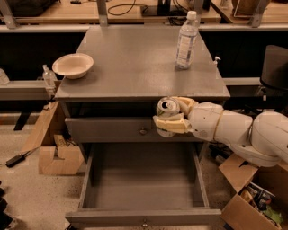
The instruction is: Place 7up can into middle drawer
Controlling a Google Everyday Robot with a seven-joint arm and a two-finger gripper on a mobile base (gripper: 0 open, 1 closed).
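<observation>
Grey table (135, 63) carrying a cream bowl (73, 65) at its left edge and a water bottle (186, 41) toward its back right. The gripper (173, 115), clasping the 7up can (167, 107), is just off its front edge.

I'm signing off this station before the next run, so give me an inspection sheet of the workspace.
Surface: grey cabinet top, two items on it.
Job's things: 7up can gripped above the middle drawer, which stands open.
Clutter: beige bowl at left edge; water bottle upright at back right.
Claw: shut on the can, level with the upper drawer front.
Cables: black cables on the rear bench.
Surroundings: cardboard boxes on the floor, left and right.
</observation>
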